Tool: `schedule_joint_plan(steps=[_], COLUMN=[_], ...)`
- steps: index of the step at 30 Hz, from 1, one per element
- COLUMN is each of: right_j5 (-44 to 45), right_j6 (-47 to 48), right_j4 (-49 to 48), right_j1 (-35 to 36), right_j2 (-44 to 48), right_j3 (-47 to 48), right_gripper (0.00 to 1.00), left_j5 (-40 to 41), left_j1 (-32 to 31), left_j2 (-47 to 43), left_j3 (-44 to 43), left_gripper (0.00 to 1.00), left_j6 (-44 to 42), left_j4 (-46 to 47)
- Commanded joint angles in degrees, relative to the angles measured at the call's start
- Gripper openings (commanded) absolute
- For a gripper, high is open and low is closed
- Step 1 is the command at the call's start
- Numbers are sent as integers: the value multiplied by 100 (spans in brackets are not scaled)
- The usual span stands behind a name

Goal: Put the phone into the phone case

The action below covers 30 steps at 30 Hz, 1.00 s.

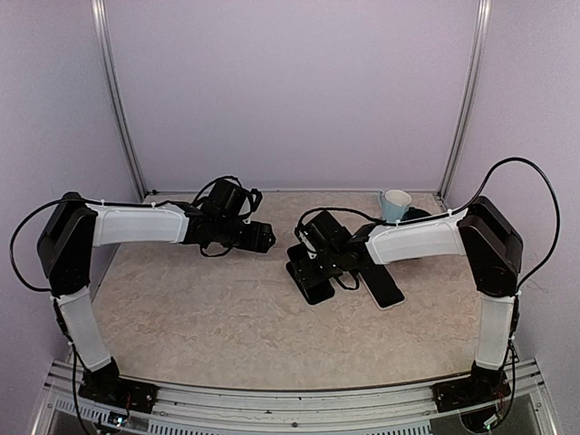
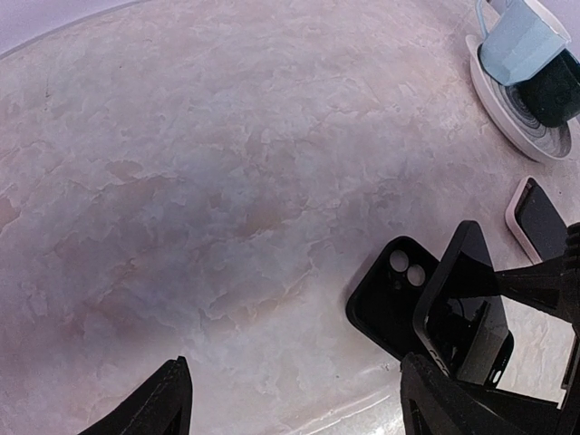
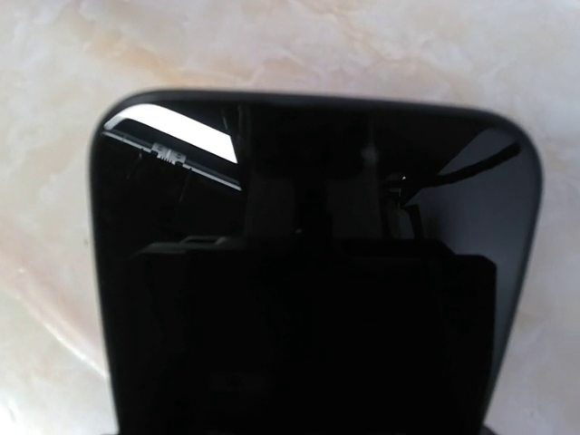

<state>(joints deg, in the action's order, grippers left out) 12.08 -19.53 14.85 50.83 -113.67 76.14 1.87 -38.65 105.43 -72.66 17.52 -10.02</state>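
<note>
The black phone case [image 2: 391, 304] lies flat on the table with its camera holes showing, and it also shows in the top view [image 1: 315, 290]. My right gripper [image 1: 319, 256] is shut on the black phone [image 2: 464, 308] and holds it tilted, with its lower edge at the case. The phone's dark screen [image 3: 317, 208] fills the right wrist view and hides the fingers there. My left gripper [image 1: 261, 237] is open and empty, to the left of the case, and its fingertips [image 2: 168, 403] show at the bottom of the left wrist view.
A second phone in a white case [image 1: 386, 290] lies just right of the black case. A pale blue cup [image 1: 394, 203] stands on a plate [image 2: 507, 113] at the back right. Walls enclose the table on three sides.
</note>
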Motion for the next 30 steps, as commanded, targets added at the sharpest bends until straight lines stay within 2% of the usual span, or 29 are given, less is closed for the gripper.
schedule_joint_plan(steps=[1, 21, 30], right_j5=[19, -161, -74], right_j6=[64, -295, -545], right_j4=[145, 932, 1289], right_j1=[50, 75, 103], right_j2=[82, 69, 108], right_j3=[103, 62, -40], right_gripper=[55, 57, 68], left_j5=[-5, -20, -46], left_j1=[33, 33, 33], left_j2=[36, 100, 138], left_j3=[-134, -304, -345], left_gripper=[79, 79, 78], left_j6=[-80, -134, -135], left_j4=[-113, -210, -237])
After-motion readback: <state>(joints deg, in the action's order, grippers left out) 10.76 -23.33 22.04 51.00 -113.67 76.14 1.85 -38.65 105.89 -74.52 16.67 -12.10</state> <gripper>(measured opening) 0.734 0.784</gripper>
